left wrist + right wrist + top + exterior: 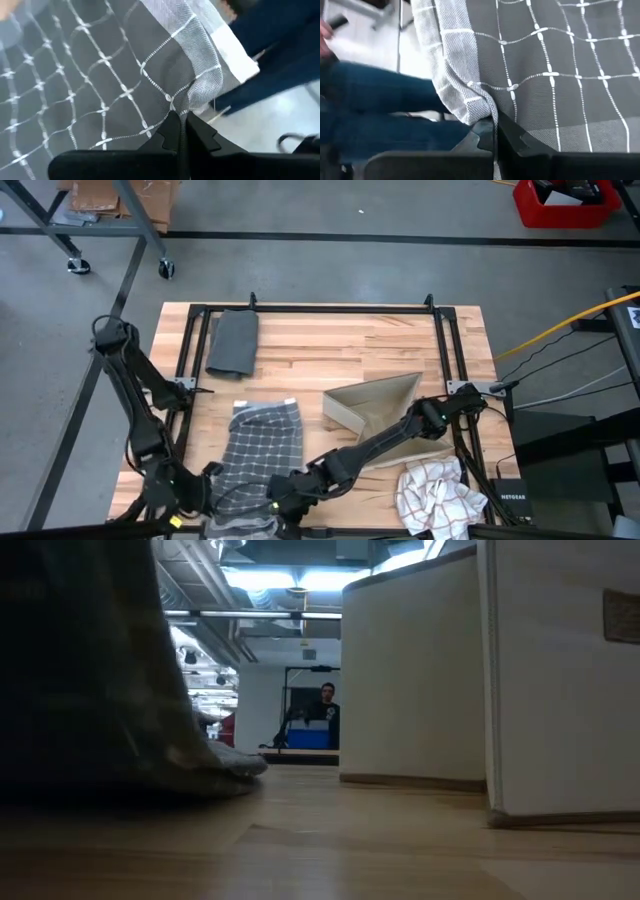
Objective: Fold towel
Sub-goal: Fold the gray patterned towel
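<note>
The grey towel with a white grid lies lengthwise on the wooden table, its far end flat on the table. In the low view the towel rises as a dark mass from the table. My left gripper is shut at its near left corner. My right gripper, on an arm reaching across from the right, is shut at its near right corner. Each wrist view shows the towel spreading away from the shut fingers. My left gripper pinches the towel's near left corner between its two fingers, at the pale hemmed edge. The cloth puckers at the fingertips and spreads away from them. My right gripper pinches the near right corner between its two fingers at the hemmed edge. The cloth bunches at the fingertips and fans out beyond them.
A folded dark grey towel lies at the far left. A tan open box sits right of centre, under my right arm. A crumpled white and red checked cloth lies at the near right. A black frame borders the table.
</note>
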You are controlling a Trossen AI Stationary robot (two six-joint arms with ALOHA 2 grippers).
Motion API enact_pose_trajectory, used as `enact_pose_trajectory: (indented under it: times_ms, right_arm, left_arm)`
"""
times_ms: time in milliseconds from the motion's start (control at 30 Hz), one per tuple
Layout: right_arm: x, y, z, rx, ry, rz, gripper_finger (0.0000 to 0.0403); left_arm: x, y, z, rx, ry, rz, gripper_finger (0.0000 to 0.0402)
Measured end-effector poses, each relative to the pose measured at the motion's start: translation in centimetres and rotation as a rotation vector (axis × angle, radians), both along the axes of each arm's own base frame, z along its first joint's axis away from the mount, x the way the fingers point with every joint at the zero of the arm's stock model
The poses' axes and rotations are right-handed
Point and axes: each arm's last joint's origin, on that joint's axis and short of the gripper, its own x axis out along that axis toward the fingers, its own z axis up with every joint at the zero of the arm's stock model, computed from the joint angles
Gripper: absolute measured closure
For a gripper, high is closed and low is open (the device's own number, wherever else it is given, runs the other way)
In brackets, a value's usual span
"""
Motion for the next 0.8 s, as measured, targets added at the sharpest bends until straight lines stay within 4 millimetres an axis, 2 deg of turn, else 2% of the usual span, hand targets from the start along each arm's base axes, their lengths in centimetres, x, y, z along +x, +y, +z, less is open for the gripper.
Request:
enact_pose_trajectory:
  times_ms: [200, 400, 800]
  right_arm:
    - [-0.4, -1.1, 2.8, 0.060, 0.004, -0.186, 0.0400]
    - [-0.3, -3.9, 4.3, 0.071, 0.061, -0.422, 0.0401]
    - [1.7, -10.2, 4.2, 0.098, 0.142, -0.621, 0.0400]
  left_arm:
    - [-0.9, 2.8, 2.2, -0.079, 0.036, 0.207, 0.0400]
    - [-1.9, 5.7, 3.2, -0.122, 0.116, 0.407, 0.0400]
    - [-2.0, 8.6, 2.5, -0.193, 0.327, 0.782, 0.0401]
